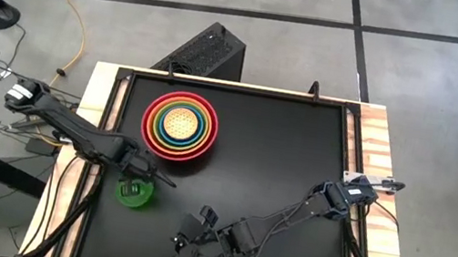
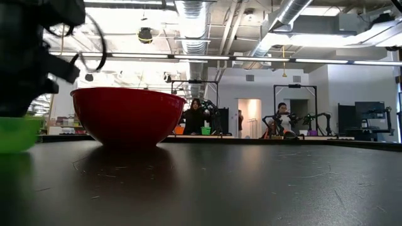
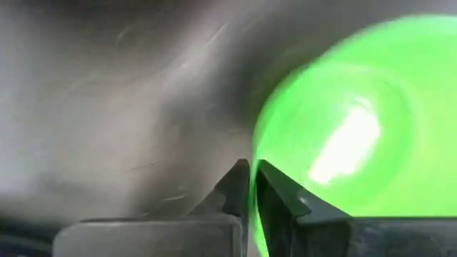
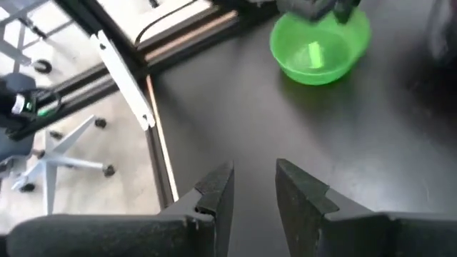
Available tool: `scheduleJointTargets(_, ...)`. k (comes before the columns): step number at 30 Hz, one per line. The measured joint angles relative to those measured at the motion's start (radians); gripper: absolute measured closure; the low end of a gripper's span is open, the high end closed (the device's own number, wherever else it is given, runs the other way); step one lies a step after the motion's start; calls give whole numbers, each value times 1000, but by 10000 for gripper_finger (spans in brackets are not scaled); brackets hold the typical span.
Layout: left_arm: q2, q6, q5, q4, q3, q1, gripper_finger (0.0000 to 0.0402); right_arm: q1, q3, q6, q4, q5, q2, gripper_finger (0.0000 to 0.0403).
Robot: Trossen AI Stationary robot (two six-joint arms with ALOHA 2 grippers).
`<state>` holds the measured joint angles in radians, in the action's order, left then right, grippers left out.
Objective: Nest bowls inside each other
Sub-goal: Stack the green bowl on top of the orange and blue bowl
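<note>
A nest of bowls [image 1: 180,125] stands at the table's far left of middle: a red bowl [image 2: 125,116] outermost, then orange, yellow-green and blue, with a dotted yellow one [image 1: 180,123] in the middle. The small bright green bowl [image 1: 134,193] sits apart, nearer the front left. My left gripper [image 1: 141,185] is above the green bowl, pointing down and shut on it. My right gripper [image 4: 253,189] stands open over bare table at the near middle [image 1: 183,252], nothing between its fingers. My left gripper has the green bowl's rim [image 3: 251,203] between its two fingers, one finger [image 3: 285,196] inside the bowl and the other [image 3: 228,193] outside. The fingers come from above, pointing down. The bowl stays upright and looks to rest with its base on the table [image 4: 314,71].
The black tabletop [image 1: 298,158] has a raised frame and wooden edges [image 1: 376,133]. Cables run along my right arm [image 1: 289,214] across the near right. A dark box [image 1: 204,51] stands on the floor beyond the far edge. People stand far off in the room [image 2: 195,116].
</note>
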<state>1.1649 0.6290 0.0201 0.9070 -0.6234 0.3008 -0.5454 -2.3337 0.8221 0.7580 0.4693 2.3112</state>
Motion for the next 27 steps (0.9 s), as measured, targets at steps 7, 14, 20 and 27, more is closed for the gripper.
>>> scheduleJointTargets(7,-92,128,-19,-71,-150,42,400,-46,0,41,19,-34,0,281)
scheduleJointTargets(14,-37,229,30,-130,-267,49,401,-49,-4,-183,6,-48,0,281)
scheduleJointTargets(20,93,201,58,-143,-326,47,401,-11,-24,-451,-28,-131,1,279)
scheduleJointTargets(27,194,146,57,-196,-394,46,401,28,-24,-559,87,-175,0,229)
